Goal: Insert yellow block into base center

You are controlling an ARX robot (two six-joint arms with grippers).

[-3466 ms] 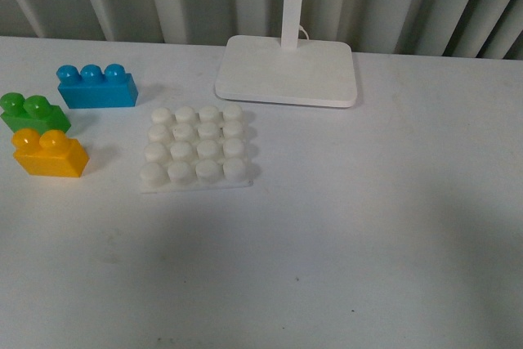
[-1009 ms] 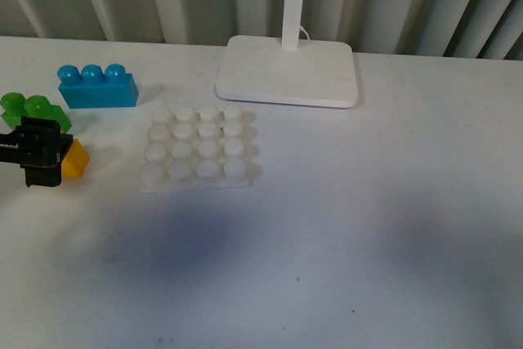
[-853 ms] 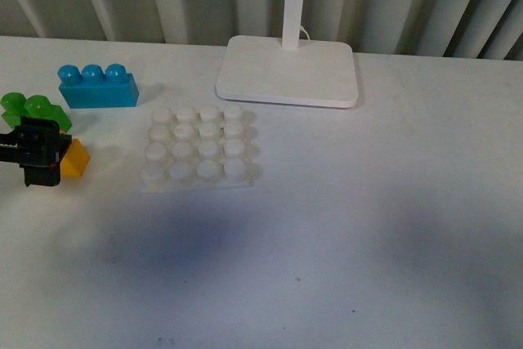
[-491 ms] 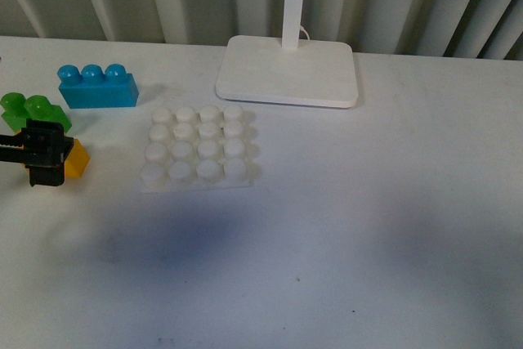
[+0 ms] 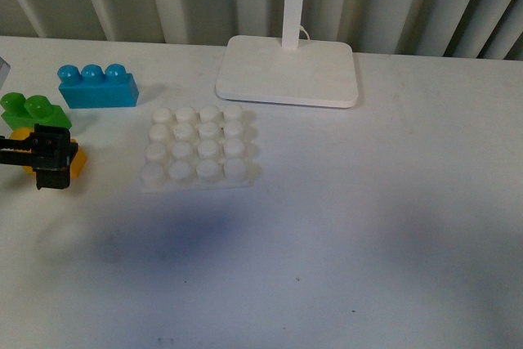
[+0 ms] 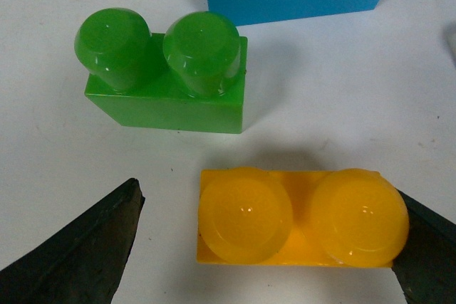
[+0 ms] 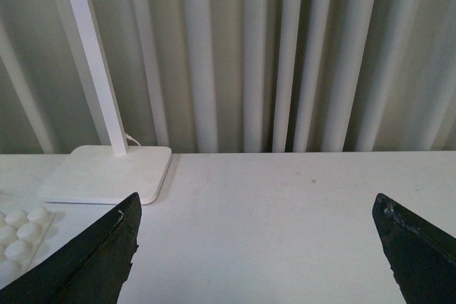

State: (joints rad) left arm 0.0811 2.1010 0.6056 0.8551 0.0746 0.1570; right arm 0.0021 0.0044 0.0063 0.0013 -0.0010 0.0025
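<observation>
- The job is at an early stage: the yellow block (image 6: 299, 222) sits on the counter (image 5: 368, 226), off to the left of the base (image 5: 198, 149), and looks not yet lifted.
- The left tool (image 6: 265, 204) is down around the block with its jaws spread wide along the block's length. One finger seems to touch one short end, while the other stands apart from the other end, so there is no grip yet.
- What is left, by my reading: close on the block, lift it, carry it to the base and press it onto the middle studs.
- The base carries nothing, and every stud is free.
- A green brick (image 6: 167, 101) lies just beside the block across a narrow gap, and a careless close could nudge it. A blue brick (image 5: 98, 87) sits beyond that.
- The lamp foot (image 5: 286, 71) stands behind the base, out of the way.
- The right tool (image 7: 254, 211) is wide and empty, and does not show in the front view.
</observation>
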